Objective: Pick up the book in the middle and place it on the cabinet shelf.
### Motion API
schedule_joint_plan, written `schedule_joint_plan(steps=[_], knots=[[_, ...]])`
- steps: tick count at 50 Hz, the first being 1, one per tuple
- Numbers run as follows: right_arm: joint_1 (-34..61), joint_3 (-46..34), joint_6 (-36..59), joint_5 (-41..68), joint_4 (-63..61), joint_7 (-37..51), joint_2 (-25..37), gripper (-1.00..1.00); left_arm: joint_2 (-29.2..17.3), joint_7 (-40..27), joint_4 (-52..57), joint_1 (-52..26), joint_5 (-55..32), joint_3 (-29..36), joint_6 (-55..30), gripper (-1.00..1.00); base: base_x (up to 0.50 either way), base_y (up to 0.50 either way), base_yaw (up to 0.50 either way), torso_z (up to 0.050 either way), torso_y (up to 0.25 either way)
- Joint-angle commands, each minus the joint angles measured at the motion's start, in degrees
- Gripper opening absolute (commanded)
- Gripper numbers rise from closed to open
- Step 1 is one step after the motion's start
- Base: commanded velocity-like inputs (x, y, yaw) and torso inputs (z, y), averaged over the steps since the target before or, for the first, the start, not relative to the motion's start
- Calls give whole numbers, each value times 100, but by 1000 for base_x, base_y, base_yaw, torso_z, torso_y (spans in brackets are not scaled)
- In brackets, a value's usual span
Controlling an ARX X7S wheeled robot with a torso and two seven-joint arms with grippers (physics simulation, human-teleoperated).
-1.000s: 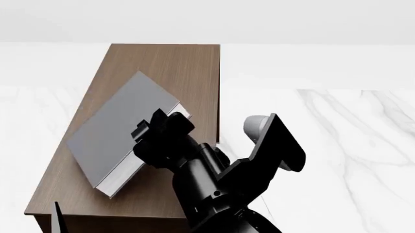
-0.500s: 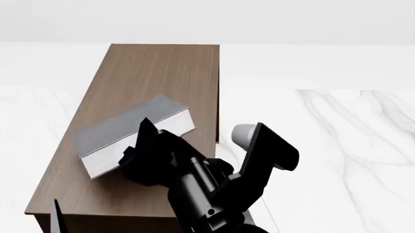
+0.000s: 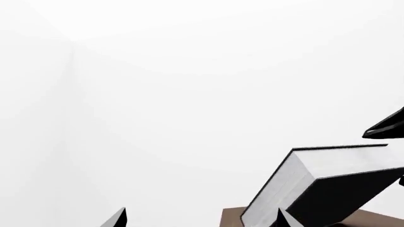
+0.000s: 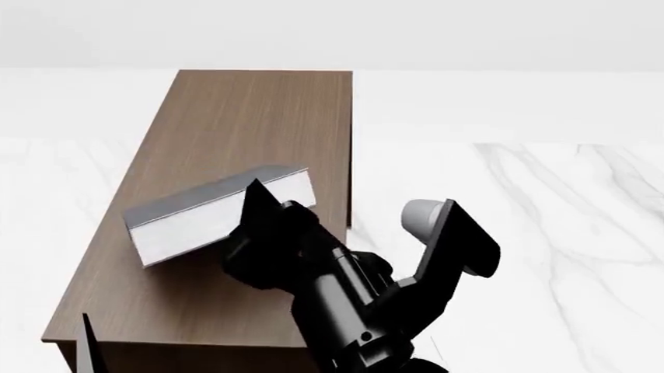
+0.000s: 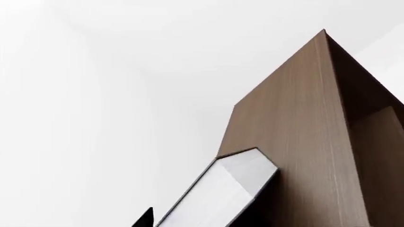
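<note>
The book (image 4: 213, 216) stands tilted over the cabinet shelf (image 4: 249, 116), grey cover up and white page edges toward the camera, its far edge low by the wood and its near edge raised. The step in hand is setting it down. Done well, that means lowering the raised edge until the cover lies flat on the wood, keeping the book within the top's edges, and only then letting go; a release while it is tilted would probably let it drop or slide.

The right pincer (image 4: 261, 211) reaches the book's right end in the head view; it looks to be pinching the book, though the arm hides its tips. The left pincer (image 3: 202, 218) shows only two dark tips set apart, holding nothing.
</note>
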Motion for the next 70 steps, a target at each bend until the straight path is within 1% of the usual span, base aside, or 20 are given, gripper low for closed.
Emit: schedule_joint_plan(steps=[1,9,28,41,45,50,52,57,59,60,62,64,68,70], knots=[[-271,492,72,-860,161,714,439,100,92,106,37,-9,89,-129,-8,100,0,0,0,0,0],[-385,615,26,-864,-54,779,638,100,92,91,8,-14,105,-115,13,100,0,0,0,0,0],[-569,729,-52,-897,-97,727,844,100,79,70,-38,-26,118,-82,46,100,0,0,0,0,0],[-725,981,-171,-855,-148,733,1106,100,70,34,19,-2,150,-83,26,100,0,0,0,0,0],[-802,1046,-250,-1019,-245,724,1199,100,64,20,52,0,168,-93,13,100,0,0,0,0,0],[-980,1114,-443,-1549,-274,607,1344,100,51,3,90,-6,155,-118,-2,100,0,0,0,0,0],[-1140,1063,-553,-2052,-277,520,1438,100,47,-11,104,-9,171,-132,-9,100,0,0,0,0,0],[-1603,1014,-800,-2798,-72,281,1636,100,35,-30,137,-32,148,-168,-35,100,0,0,0,0,0],[-1802,1000,-1074,-3297,62,176,1629,100,28,-47,178,-31,157,-192,-51,100,0,0,0,0,0],[-1928,1003,-1336,-3762,138,152,1606,100,26,-54,194,-32,158,-201,-58,100,0,0,0,0,0],[-2130,1035,-1750,-4151,195,-30,1550,100,24,-65,215,-28,164,-210,-64,100,0,0,0,0,0],[-2280,1072,-2056,-4437,277,-103,1479,100,25,-70,221,-28,168,-209,-62,100,0,0,0,0,0],[-2325,1081,-2264,-4675,389,-128,1390,100,0,-72,333,-32,118,-252,-122,100,0,0,0,0,0],[-2384,1139,-2561,-4922,417,-165,1314,100,-42,-103,466,-57,-12,-370,-191,100,0,0,0,0,0]])
